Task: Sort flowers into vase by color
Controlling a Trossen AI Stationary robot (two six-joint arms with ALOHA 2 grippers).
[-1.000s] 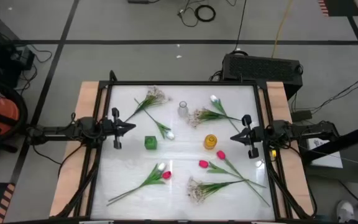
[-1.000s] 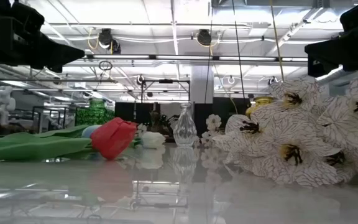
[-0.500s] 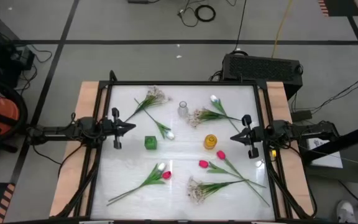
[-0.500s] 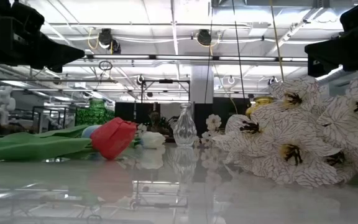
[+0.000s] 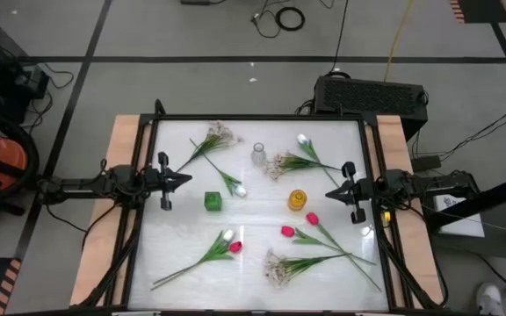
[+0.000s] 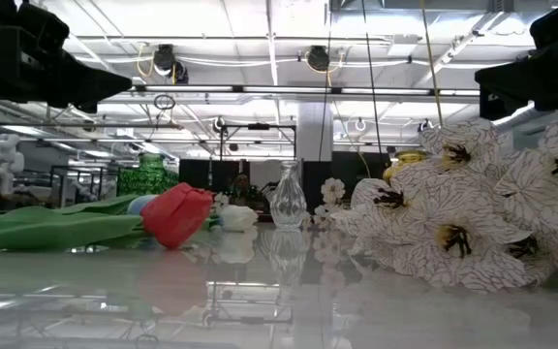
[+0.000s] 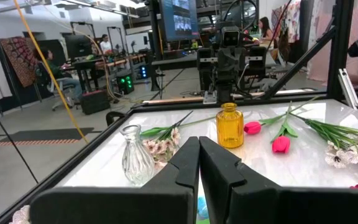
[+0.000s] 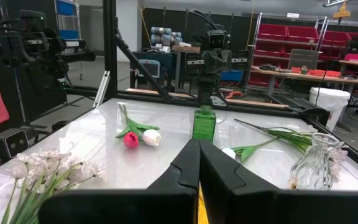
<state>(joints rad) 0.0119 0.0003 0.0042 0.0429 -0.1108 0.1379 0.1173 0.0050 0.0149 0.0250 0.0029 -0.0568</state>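
Note:
Three small vases stand mid-table: a clear glass one point(image 5: 258, 155), a green one point(image 5: 213, 201) and a yellow one point(image 5: 298, 200). Flowers lie flat on the white tabletop around them. A pale spray point(image 5: 220, 135) and a white tulip point(image 5: 236, 188) lie far left. Another spray point(image 5: 281, 163) and white tulip point(image 5: 303, 140) lie far right. Two magenta tulips point(image 5: 287, 231) and a spray point(image 5: 275, 268) lie near right, and a white and magenta pair point(image 5: 232, 243) near left. My left gripper point(image 5: 185, 179) and right gripper point(image 5: 328, 193) hover level at the table's sides, both shut and holding nothing.
A black frame point(image 5: 257, 118) borders the tabletop, with wooden strips point(image 5: 119, 158) outside it on both sides. A black box point(image 5: 372, 95) sits beyond the far right corner. People sit at benches point(image 7: 104, 45) in the room behind.

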